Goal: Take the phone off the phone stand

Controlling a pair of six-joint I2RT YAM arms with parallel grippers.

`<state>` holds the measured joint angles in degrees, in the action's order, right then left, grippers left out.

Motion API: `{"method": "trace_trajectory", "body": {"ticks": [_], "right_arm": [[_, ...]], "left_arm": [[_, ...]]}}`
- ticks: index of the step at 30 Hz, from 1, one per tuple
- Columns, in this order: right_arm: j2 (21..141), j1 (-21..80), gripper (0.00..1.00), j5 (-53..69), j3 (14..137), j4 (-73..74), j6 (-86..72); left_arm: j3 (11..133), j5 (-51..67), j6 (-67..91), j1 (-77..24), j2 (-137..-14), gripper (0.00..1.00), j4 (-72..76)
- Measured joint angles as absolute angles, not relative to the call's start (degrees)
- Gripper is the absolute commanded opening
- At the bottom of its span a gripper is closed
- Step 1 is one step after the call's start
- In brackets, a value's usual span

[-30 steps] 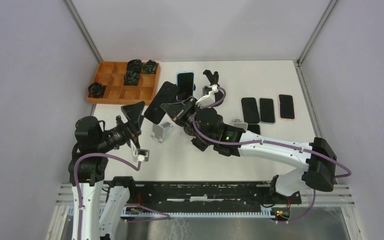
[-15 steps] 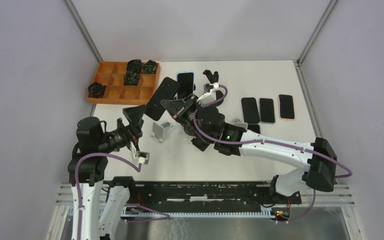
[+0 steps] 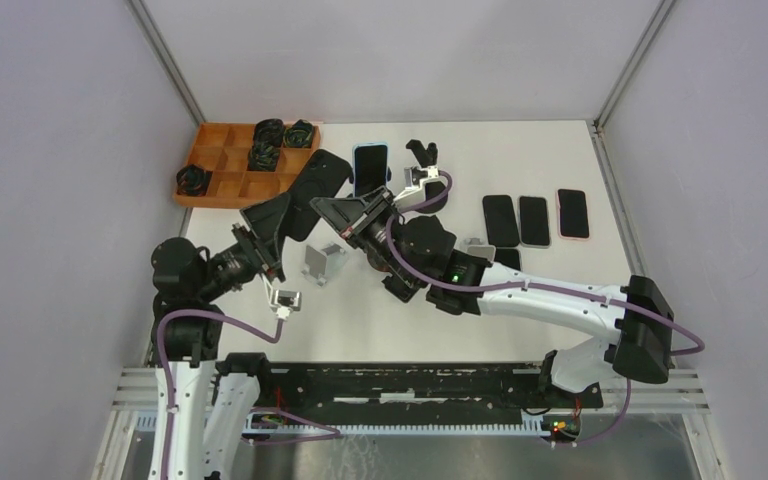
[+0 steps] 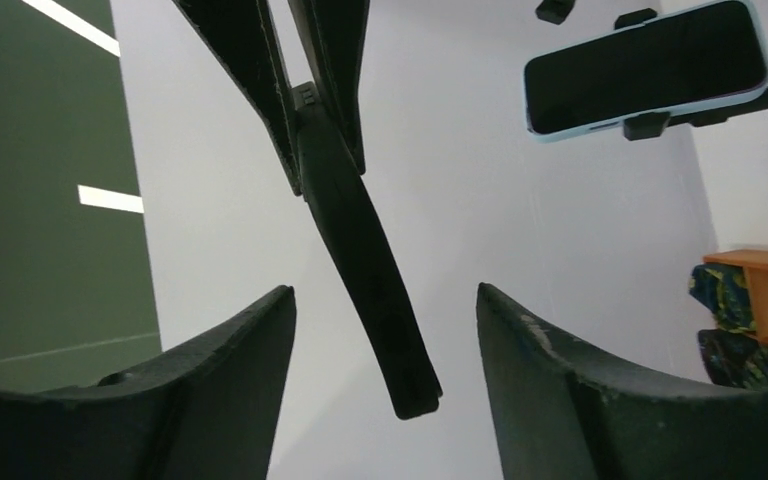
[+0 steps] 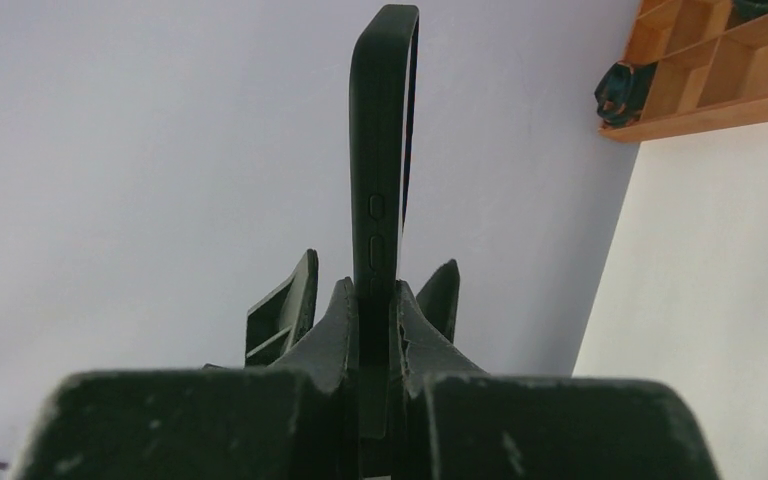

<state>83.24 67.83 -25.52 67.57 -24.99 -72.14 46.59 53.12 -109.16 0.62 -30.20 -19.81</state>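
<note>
A black phone [image 3: 312, 188] is held edge-on in the air by my right gripper [image 3: 338, 212], which is shut on its lower edge; it also shows in the right wrist view [image 5: 382, 150], clamped between the fingers [image 5: 335, 330]. The small silver phone stand [image 3: 322, 262] sits empty on the table just below it. My left gripper [image 3: 266, 224] is open. In the left wrist view the phone's free end [image 4: 365, 260] hangs between my left fingers [image 4: 230, 350] without touching them.
A light-blue-cased phone [image 3: 370, 168] sits on a black stand, also seen in the left wrist view [image 4: 650, 65]. Another black stand [image 3: 422, 152] is beside it. Three phones [image 3: 533, 220] lie flat at right. An orange compartment tray [image 3: 250, 165] with dark bundles is at back left.
My right gripper has lifted the black phone a little higher above the silver stand. My left gripper has risen toward it and now straddles the phone's free end.
</note>
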Motion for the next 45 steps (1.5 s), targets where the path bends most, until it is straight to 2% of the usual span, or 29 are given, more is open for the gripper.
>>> {"method": "trace_trajectory", "body": {"ticks": [10,12,13,14,16,19,21,23,28,33,40,45], "right_arm": [[86.56,68.82,0.0,-26.06,68.99,-30.83,-74.5],[88.27,68.73,0.08,-26.41,69.78,-32.36,-75.46],[89.14,68.64,0.18,-26.5,70.24,-33.32,-75.96],[89.89,68.58,0.38,-26.48,70.81,-33.87,-76.14],[90.98,68.38,0.64,-26.06,72.44,-34.02,-74.91],[90.63,68.62,0.83,-24.49,72.38,-34.24,-72.4],[88.68,68.55,0.9,-23.03,70.22,-34.44,-69.73],[85.38,67.88,0.95,-21.89,66.32,-34.76,-67.48],[74.61,64.36,0.97,-19.29,53.06,-37.01,-62.52],[68.25,60.51,0.98,-13.65,43.18,-44.18,-59.09],[70.46,57.63,0.98,-6.02,47.31,-50.33,-56.84],[74.48,57.63,0.97,-4.25,54.43,-55.27,-56.16]], "left_arm": [[45.84,52.82,-101.65,0.78,-29.95,0.15,-11.62],[45.84,51.59,-100.42,1.32,-29.78,0.04,-10.07],[45.84,50.96,-99.88,1.52,-29.67,0.03,-9.8],[45.82,50.28,-99.37,1.65,-29.61,0.02,-9.61],[45.82,49.19,-97.01,1.8,-29.58,0.02,-8.82],[46.17,49.95,-87.55,0.8,-30.5,0.02,-8.23],[48.93,48.42,-76.4,0.51,-33.21,0.02,-8.4],[55.22,45.1,-64.14,0.45,-38.41,0.02,-9.37],[70.98,36.56,-34.02,0.69,-49.19,0.02,-10.39],[77.49,37.17,-3.66,0.67,-53.06,0.02,-11.14],[78.22,44.16,33.56,0.62,-57.23,0.02,-2.52],[78.22,45.91,47.7,0.62,-58.06,0.02,2.35]]}}
